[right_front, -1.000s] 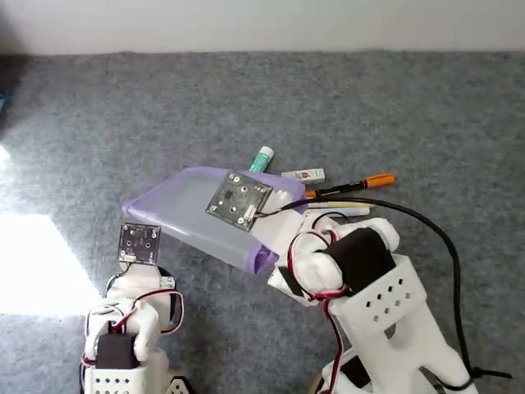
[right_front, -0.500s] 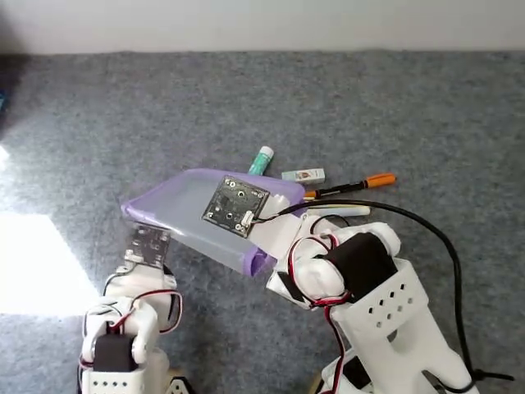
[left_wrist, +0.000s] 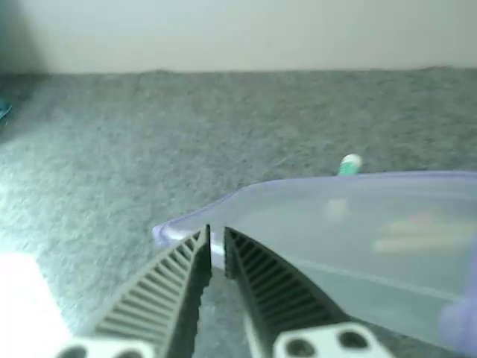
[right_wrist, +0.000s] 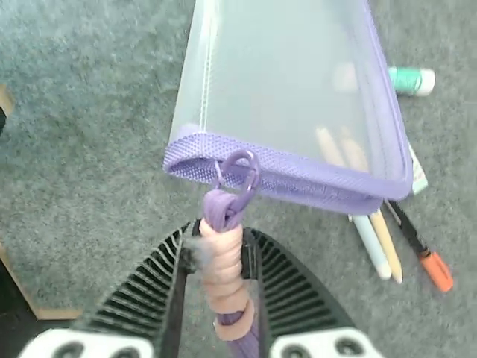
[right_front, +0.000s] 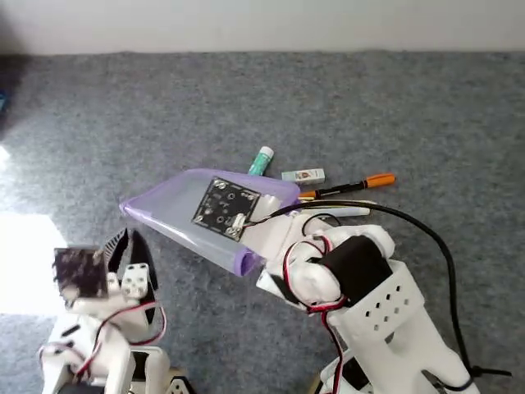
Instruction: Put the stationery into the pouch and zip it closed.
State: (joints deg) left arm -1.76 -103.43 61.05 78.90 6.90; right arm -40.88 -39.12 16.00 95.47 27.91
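Note:
A translucent lavender pouch (right_front: 176,209) is held tilted off the carpet. My right gripper (right_wrist: 220,250) is shut on its purple zipper pull (right_wrist: 223,261), at the pouch end nearest the arms. My left gripper (left_wrist: 216,242) points at the pouch's opposite corner (left_wrist: 160,233), its fingers almost together with only a thin slit and nothing held. In the high view that left gripper (right_front: 127,240) sits below the pouch's left corner. On the carpet beyond the pouch lie a green glue stick (right_front: 261,159), a small eraser (right_front: 303,175), an orange-capped pen (right_front: 349,187) and pale pens (right_wrist: 373,242).
Grey carpet (right_front: 394,107) covers the table, with open room behind and to the left of the pouch. A bright patch of light (right_front: 29,254) falls at the left edge. The right arm's black cable (right_front: 443,246) loops beside the loose pens.
The left arm has risen and swung left, bringing its gripper up to face the pouch's corner. The right arm has carried the pouch slightly left.

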